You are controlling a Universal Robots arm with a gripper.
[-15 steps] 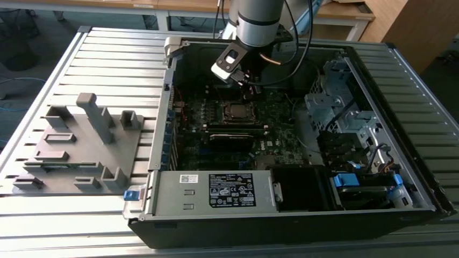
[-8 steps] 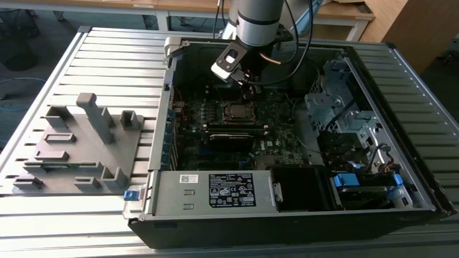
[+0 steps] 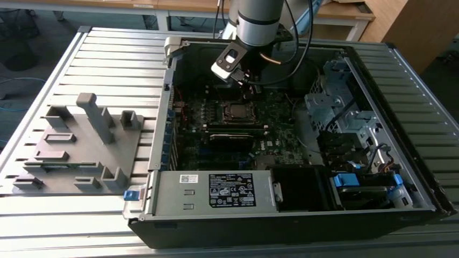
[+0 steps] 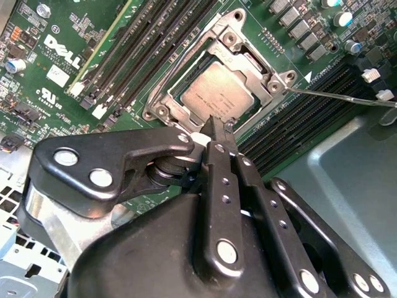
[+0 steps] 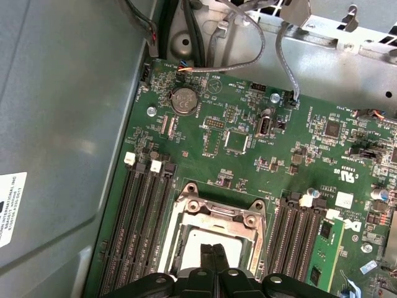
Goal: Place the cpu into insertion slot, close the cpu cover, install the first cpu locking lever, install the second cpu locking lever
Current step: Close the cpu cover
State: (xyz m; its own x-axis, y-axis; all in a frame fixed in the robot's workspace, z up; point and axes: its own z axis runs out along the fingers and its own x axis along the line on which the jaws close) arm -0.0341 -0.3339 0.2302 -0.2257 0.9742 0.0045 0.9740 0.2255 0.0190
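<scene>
A slatted metal workbench (image 3: 86,59) stands in a workshop with wooden desks (image 3: 186,5) along the far side. On it lies an open computer case (image 3: 287,231), tipped on its side.

A boxy silver power supply (image 3: 215,191) spans the case's near edge, with blue clips (image 3: 346,180) beside it toward the exterior view's right. Out on the bench, at the exterior view's left, a grey plastic fixture (image 3: 79,145) of posts and pockets sits well apart from the work.

Farther in lies the green motherboard (image 5: 198,161). At its middle the cpu (image 4: 217,93) rests flat in its socket. Its dull silver top shows through the open centre of the cpu cover (image 4: 242,56), which lies down around it like a frame, so chip and cover both look to be in place.

The gripper (image 4: 220,127) hangs over the socket from the robot arm (image 3: 258,21), which enters from the far side. Its two black fingers are pinched together with nothing between them, and the tips are at the cover's edge. Whether they touch the metal cannot be told. Pinched this way, the claw probably serves as a slim pusher in a cramped spot.

A thin wire lever (image 4: 338,97) juts sideways from the socket across the neighbouring slots and appears unlatched.

Rows of black memory slots (image 5: 146,230) crowd the socket on both sides. A metal drive cage (image 3: 337,102) rises at the exterior view's right, and grey cables (image 5: 223,66) loop over the board's far end, so the arm has little room to swing.
</scene>
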